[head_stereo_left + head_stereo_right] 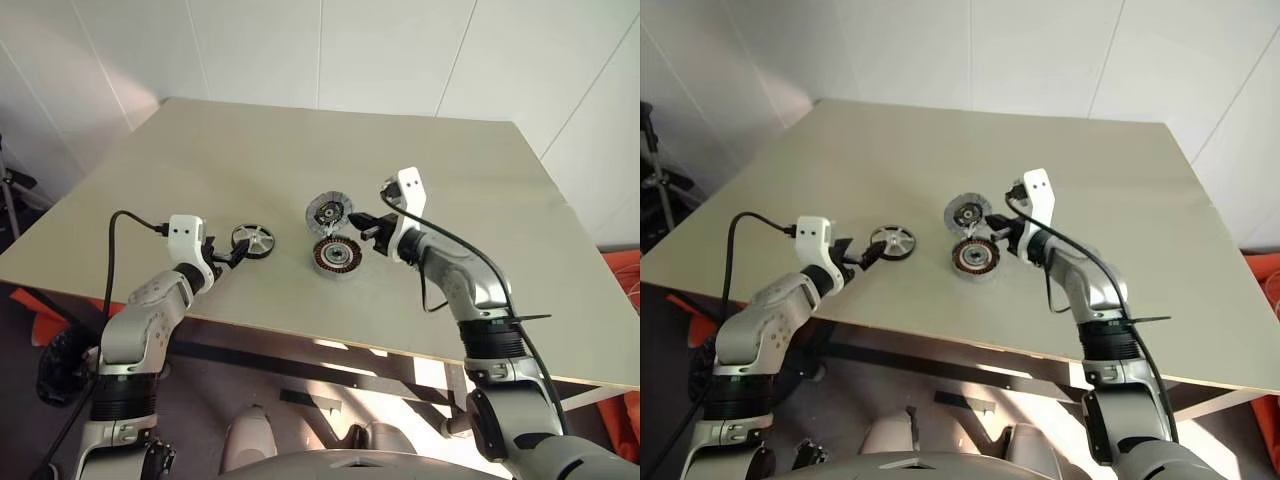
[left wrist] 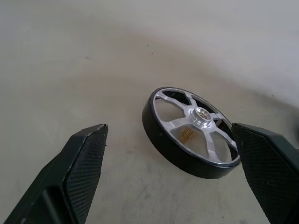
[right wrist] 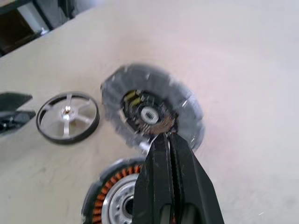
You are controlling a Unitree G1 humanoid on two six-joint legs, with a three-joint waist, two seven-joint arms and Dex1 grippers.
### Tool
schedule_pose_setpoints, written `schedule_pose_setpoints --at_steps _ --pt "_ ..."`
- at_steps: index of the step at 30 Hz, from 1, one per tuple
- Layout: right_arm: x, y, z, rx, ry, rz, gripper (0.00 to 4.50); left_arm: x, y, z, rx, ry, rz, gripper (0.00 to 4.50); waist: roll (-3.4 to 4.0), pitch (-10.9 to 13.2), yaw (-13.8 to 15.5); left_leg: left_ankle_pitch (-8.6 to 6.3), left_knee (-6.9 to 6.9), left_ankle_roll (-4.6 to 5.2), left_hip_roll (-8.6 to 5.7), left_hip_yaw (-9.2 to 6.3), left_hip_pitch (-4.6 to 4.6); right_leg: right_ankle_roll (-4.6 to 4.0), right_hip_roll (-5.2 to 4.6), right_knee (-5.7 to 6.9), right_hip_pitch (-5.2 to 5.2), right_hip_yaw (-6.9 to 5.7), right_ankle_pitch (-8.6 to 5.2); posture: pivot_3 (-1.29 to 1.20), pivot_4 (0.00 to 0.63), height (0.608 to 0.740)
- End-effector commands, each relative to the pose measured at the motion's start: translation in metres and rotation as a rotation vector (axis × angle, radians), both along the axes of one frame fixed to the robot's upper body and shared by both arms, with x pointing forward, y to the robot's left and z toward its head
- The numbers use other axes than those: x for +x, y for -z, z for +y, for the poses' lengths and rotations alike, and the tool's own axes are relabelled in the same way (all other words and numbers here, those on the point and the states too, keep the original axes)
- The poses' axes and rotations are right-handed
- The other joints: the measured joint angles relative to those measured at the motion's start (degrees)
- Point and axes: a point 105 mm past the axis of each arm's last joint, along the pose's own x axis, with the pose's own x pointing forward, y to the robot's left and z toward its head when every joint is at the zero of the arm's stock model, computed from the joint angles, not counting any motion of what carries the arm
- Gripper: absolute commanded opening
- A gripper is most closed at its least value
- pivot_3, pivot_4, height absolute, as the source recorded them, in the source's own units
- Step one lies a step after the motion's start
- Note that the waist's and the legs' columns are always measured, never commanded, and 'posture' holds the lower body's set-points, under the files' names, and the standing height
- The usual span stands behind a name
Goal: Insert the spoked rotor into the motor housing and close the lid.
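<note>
- My right gripper [image 3: 161, 140] is sitting fully closed, its two black fingers pressed flat together, and the tips are holding nothing, just to the right of the flat grey round lid [image 3: 152, 106].
- In the right wrist view the lid is looking tilted, face toward the camera; in the head views it is appearing to rest on the pale beige worktop [image 1: 300, 150], just behind the housing.
- The round dark motor housing [image 1: 337, 256], with its reddish-brown copper winding ring and silvery centre, is lying flat on the worktop directly below and in front of that gripper, uncovered.
- My left gripper [image 2: 173, 163] is standing wide open, holding nothing, its carbon-patterned black fingers [image 2: 81, 168] spread to either side of the rotor.
- The spoked rotor [image 2: 190, 131], a small dark-rimmed wheel with a silvery inner face and thin spokes meeting a central hub, is resting on the worktop between those fingers; one finger is looking very near the rim, but I cannot tell whether it is touching.
- The rotor is lying to the left of the housing, apart from it.
</note>
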Motion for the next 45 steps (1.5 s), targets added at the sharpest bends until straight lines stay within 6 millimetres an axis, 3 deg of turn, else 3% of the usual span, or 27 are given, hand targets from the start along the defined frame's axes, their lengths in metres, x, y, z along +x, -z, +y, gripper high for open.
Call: schedule_pose_setpoints --at_steps 1,7,12,16,21,30,34,45 --pt "0.004 -0.015 -0.019 -0.036 0.062 -0.053 0.03 0.005 -0.017 0.007 0.002 -0.013 -0.054 4.5 0.0 0.0 0.0 0.0 -0.03 0.0 0.0 0.0 0.0 0.0 0.0 -0.05 0.01 0.0 0.0 0.0 0.0 0.74" --pt "0.011 -0.012 -0.044 -0.082 0.143 -0.047 0.03 0.005 -0.026 0.002 -0.038 0.033 -0.102 4.5 0.0 0.0 0.0 0.0 -0.03 0.0 0.0 0.01 -0.15 0.0 0.01 -0.11 -0.15 -0.01 0.0 0.0 0.0 0.74" --pt "0.01 -0.012 -0.034 -0.069 0.119 -0.049 0.03 0.011 -0.031 0.008 -0.123 -0.045 -0.108 4.5 0.0 0.0 -0.1 0.0 -0.03 0.0 0.0 0.02 -0.16 -0.01 0.0 -0.07 -0.18 0.0 0.01 0.0 0.0 0.74" --pt "0.01 -0.012 -0.031 -0.06 0.116 -0.051 0.03 0.014 -0.029 0.01 -0.363 -0.121 -0.048 4.5 0.0 0.0 0.0 0.01 0.01 0.0 -0.02 0.03 -0.18 -0.02 -0.01 -0.05 -0.18 0.01 0.01 0.0 0.0 0.74" --pt "0.012 -0.012 -0.033 -0.059 0.124 -0.053 0.03 0.014 -0.021 0.015 -0.465 -0.186 0.019 4.5 -0.01 0.0 0.0 0.01 0.01 0.0 -0.01 0.02 -0.21 -0.02 0.0 -0.06 -0.2 -0.01 0.02 0.0 0.0 0.74" --pt "0.011 -0.012 -0.029 -0.053 0.114 -0.057 0.03 0.01 -0.017 -0.004 -0.666 -0.128 0.125 4.5 -0.01 0.0 0.0 0.01 0.04 0.0 -0.02 0.01 -0.24 -0.02 -0.01 -0.07 -0.19 -0.02 0.02 0.0 0.0 0.74" --pt "0.01 -0.013 -0.028 -0.047 0.115 -0.061 0.03 0.007 -0.018 -0.013 -0.693 -0.086 0.166 4.5 -0.01 0.0 0.0 0.01 0.04 0.0 -0.02 0.01 -0.24 -0.02 -0.01 -0.07 -0.19 -0.02 0.02 0.0 0.0 0.74" --pt "0.013 -0.02 -0.028 -0.032 0.131 -0.085 0.03 0.005 0.002 -0.007 -0.634 -0.162 0.271 4.5 -0.01 0.0 0.0 0.01 0.05 0.0 -0.02 0.0 -0.24 0.0 -0.01 -0.07 -0.19 -0.03 0.02 0.0 0.0 0.74"
